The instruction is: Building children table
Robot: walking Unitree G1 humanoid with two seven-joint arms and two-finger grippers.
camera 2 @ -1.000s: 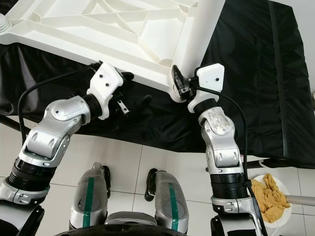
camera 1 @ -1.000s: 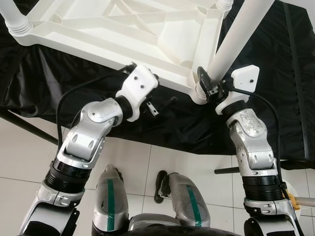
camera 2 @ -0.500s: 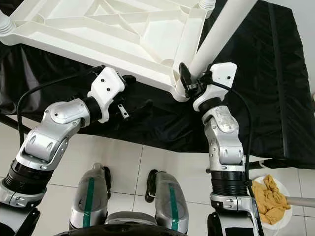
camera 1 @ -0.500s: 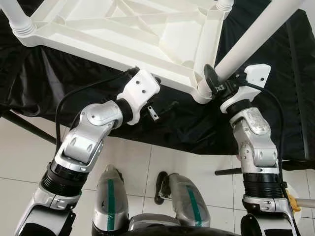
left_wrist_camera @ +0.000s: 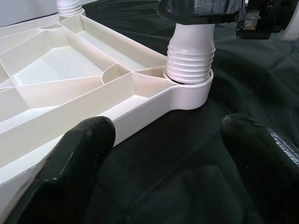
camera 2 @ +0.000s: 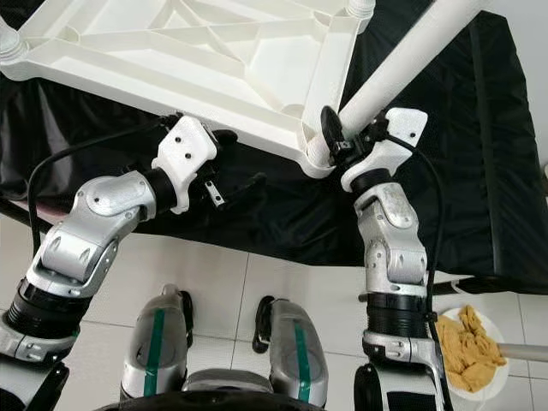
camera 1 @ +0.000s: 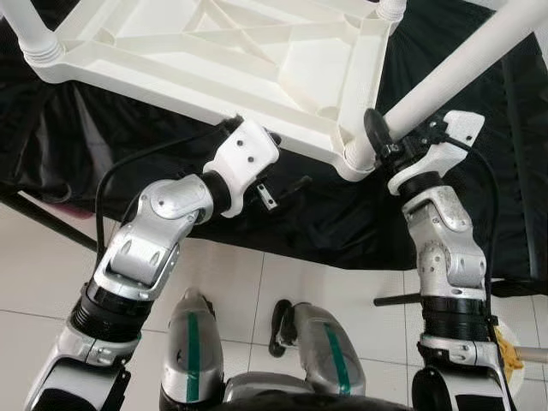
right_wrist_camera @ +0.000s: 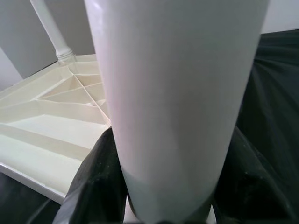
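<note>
Now keep the right pincer (camera 1: 383, 147) pinching the leg (camera 1: 445, 77) low, twisting it square into the tabletop (camera 1: 214, 51) corner socket; left pincer (left_wrist_camera: 163, 154), spread, steadies the rim.

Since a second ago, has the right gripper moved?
Yes. The right gripper has swung rightward, away from the upturned white plastic tabletop, tilting the white leg.

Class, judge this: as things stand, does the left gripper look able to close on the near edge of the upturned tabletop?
Probably not. The left gripper is open, one finger already beside the tabletop edge, with just black cloth between its fingers.
</note>
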